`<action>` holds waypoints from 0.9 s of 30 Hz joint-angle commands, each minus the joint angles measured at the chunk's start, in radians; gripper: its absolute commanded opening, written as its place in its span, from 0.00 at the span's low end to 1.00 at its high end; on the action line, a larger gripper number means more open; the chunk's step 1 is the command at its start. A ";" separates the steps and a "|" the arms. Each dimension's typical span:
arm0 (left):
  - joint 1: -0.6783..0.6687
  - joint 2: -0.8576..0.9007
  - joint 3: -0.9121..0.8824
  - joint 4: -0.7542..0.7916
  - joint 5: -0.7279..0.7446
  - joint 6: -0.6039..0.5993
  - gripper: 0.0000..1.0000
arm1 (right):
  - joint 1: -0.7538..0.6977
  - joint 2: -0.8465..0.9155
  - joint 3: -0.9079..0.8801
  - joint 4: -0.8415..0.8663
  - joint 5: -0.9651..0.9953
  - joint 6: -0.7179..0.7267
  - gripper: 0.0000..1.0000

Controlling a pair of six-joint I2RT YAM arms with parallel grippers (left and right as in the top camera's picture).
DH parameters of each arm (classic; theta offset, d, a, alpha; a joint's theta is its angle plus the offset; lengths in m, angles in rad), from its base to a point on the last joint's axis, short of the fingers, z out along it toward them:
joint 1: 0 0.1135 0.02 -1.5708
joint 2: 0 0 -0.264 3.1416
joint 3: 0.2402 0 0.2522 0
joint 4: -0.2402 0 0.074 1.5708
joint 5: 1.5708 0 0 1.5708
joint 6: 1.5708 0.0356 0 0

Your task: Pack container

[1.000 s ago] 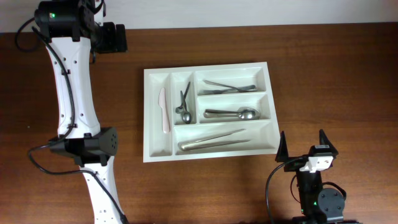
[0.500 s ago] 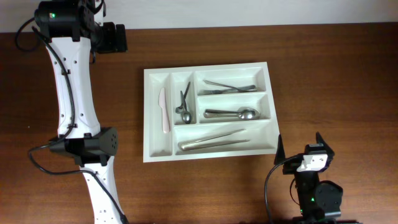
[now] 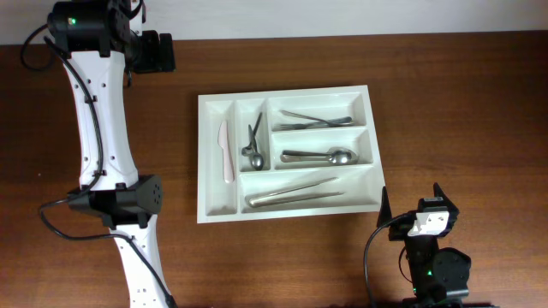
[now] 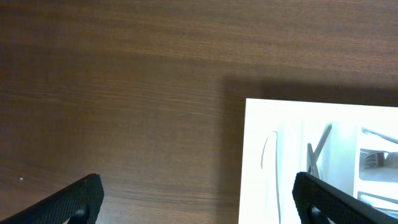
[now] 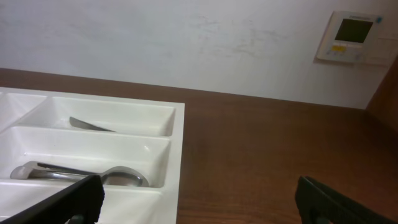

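Observation:
The container (image 3: 202, 154), a white cutlery tray, lies in the middle of the table. It holds a white knife (image 3: 226, 151), small spoons (image 3: 253, 144), forks (image 3: 315, 120), spoons (image 3: 318, 156) and long knives (image 3: 295, 194), each kind in its own compartment. My right gripper (image 3: 411, 204) stands open and empty just off the tray's near right corner. In the right wrist view the right gripper (image 5: 199, 208) faces the tray's rim (image 5: 177, 155) and a spoon (image 5: 121, 177). My left gripper (image 4: 199, 205) is open over bare wood at the far left (image 3: 163, 53), beside the tray's corner (image 4: 255, 124).
The left arm's white links (image 3: 103, 128) run down the table's left side from back to front. The wall behind the table carries a small control panel (image 5: 354, 37). Bare wood lies to the right of the tray (image 3: 462, 128).
My right gripper has dipped a little. The left arm and the cutlery have not moved.

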 commanded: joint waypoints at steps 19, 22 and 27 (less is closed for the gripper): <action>-0.098 -0.581 0.003 0.000 -0.004 -0.010 0.99 | 0.008 -0.009 -0.006 -0.007 -0.005 -0.006 0.99; -0.130 -0.752 -0.063 0.000 -0.004 -0.010 0.99 | 0.008 -0.009 -0.006 -0.007 -0.005 -0.006 0.99; -0.140 -1.046 -0.330 0.049 -0.015 -0.005 0.99 | 0.008 -0.009 -0.006 -0.007 -0.005 -0.006 0.99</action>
